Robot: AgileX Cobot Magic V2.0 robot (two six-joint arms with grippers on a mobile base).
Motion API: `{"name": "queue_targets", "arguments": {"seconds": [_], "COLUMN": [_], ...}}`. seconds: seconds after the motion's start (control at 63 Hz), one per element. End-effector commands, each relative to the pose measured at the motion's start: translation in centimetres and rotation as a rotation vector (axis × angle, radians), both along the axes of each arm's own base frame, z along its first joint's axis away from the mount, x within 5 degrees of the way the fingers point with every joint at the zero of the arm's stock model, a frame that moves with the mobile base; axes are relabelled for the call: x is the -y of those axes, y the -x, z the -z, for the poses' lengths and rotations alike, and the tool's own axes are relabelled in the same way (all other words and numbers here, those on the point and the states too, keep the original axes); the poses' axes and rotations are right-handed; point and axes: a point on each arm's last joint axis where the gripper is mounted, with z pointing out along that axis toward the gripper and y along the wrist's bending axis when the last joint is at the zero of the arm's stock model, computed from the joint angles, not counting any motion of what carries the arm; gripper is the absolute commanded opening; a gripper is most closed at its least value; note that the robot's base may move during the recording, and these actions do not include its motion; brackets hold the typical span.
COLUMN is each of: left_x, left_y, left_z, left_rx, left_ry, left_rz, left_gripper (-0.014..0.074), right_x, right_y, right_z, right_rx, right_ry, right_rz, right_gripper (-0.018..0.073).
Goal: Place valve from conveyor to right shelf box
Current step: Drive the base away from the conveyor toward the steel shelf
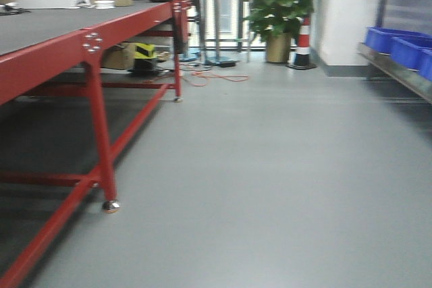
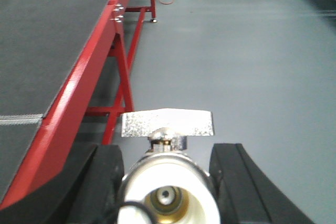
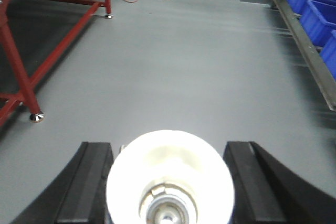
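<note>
In the left wrist view my left gripper (image 2: 168, 182) is shut on a valve (image 2: 167, 192). Its white cap faces the camera, and its flat silver handle (image 2: 167, 123) sticks up above the black fingers (image 2: 107, 182). In the right wrist view my right gripper (image 3: 169, 182) is shut on a second valve (image 3: 169, 179), whose white cap fills the gap between the fingers (image 3: 89, 182). Both valves hang over the grey floor. The conveyor (image 2: 37, 45) is a dark grey belt on a red frame, to the left. It also shows in the front view (image 1: 61, 25). Neither gripper shows in the front view.
A metal shelf with blue boxes (image 1: 398, 45) runs along the right; it also shows in the right wrist view (image 3: 310, 9). The conveyor's red legs (image 1: 101, 139) stand on the floor at left. A potted plant (image 1: 278, 5), a traffic cone (image 1: 303, 42) and orange cables (image 1: 216, 77) lie ahead.
</note>
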Motion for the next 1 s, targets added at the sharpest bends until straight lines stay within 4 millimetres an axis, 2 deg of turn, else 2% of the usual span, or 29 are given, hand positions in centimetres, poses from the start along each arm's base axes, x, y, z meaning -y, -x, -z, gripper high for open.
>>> {"name": "queue_targets", "arguments": {"seconds": [0.0, 0.985], "left_x": [0.13, 0.13], "left_y": [0.34, 0.34], "left_z": [-1.11, -1.11], "left_rx": [0.083, 0.083], "left_ry": [0.01, 0.01], "left_rz": [0.002, 0.002], "left_gripper": [-0.0111, -0.0111], "right_x": [0.1, 0.1], "right_y": [0.19, 0.19], "right_z": [-1.24, -1.24], "right_rx": [0.098, 0.098], "right_ry": [0.004, 0.004], "right_rz": [0.008, 0.008], "right_gripper": [-0.0155, -0.0155]}}
